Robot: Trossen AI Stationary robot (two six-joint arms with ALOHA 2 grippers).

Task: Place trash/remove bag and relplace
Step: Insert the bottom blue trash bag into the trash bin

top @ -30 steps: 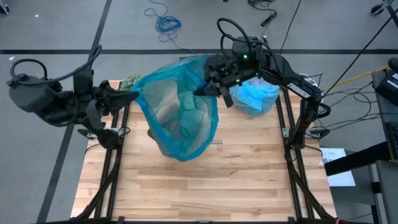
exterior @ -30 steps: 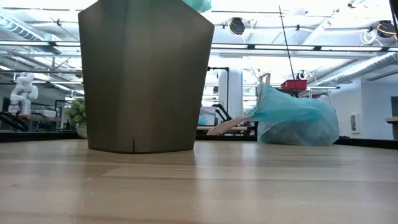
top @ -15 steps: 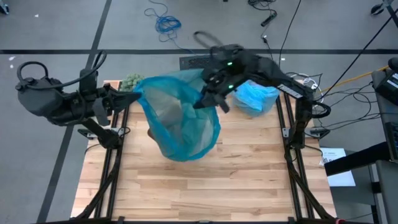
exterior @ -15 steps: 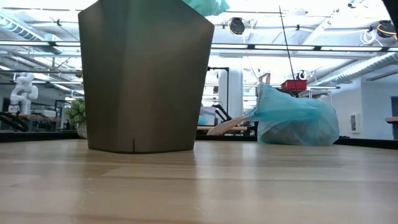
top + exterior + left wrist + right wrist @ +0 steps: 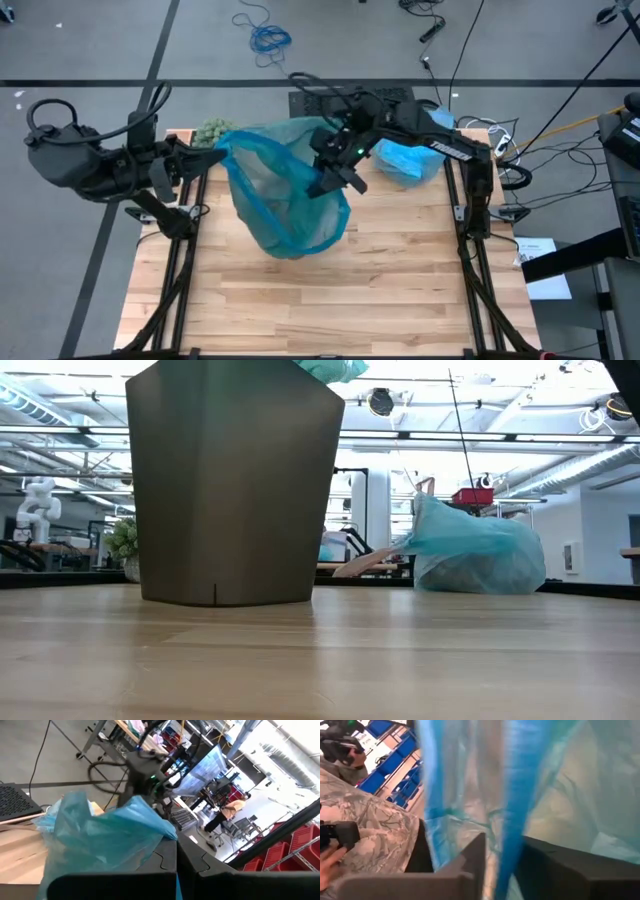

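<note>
The left arm reached in from the table's left edge, its forearm level and pointing toward the centre, wrist in line with it. The left gripper (image 5: 213,155) sat near the far left corner, its two dark fingers (image 5: 165,865) pressed together on a fold of the blue bag (image 5: 285,195). The right arm came from the far right corner, elbow raised, forearm angled down and across toward the table's middle. The right gripper (image 5: 335,178) pointed nearly level, tilted slightly down, at the bag's right rim, its fingers (image 5: 470,857) opening with a strip of the film between them.
</note>
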